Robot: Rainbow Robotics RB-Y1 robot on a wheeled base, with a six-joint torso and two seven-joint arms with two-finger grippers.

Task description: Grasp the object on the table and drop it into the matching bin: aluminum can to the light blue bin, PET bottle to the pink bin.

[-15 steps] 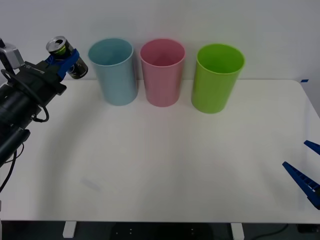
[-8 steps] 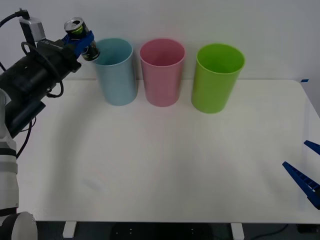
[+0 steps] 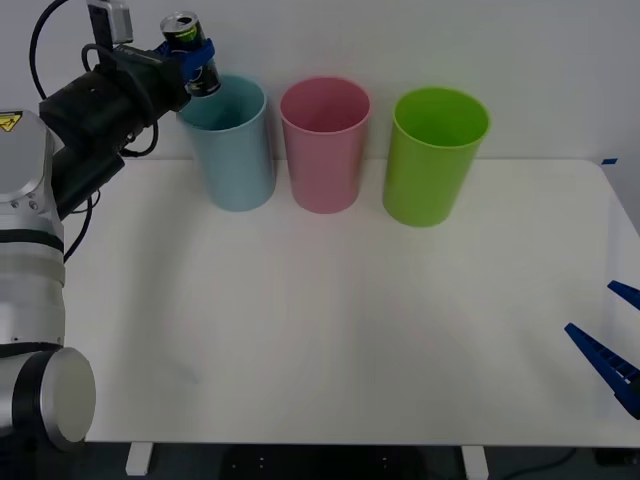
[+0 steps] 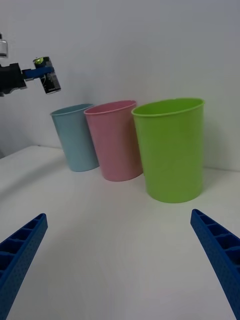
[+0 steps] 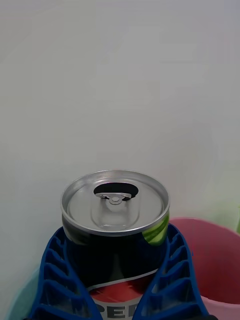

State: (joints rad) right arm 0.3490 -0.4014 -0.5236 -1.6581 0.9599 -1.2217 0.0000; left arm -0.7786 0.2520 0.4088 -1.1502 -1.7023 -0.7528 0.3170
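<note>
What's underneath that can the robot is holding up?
The can, gripped by the left tool, hangs just above the light blue bin's near-left rim. The bin's visible inside looks empty; its bottom is hidden.

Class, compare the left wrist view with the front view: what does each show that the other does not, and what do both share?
Left wrist view alone: the aluminum can close up, its lid opened behind the pull tab, red and white print low on its side.

Front view alone: the whole of the lime green bin, the white table, and the open right gripper waiting at the table's right edge.

Shared: the left gripper shut on the can, the light blue bin and the pink bin.
</note>
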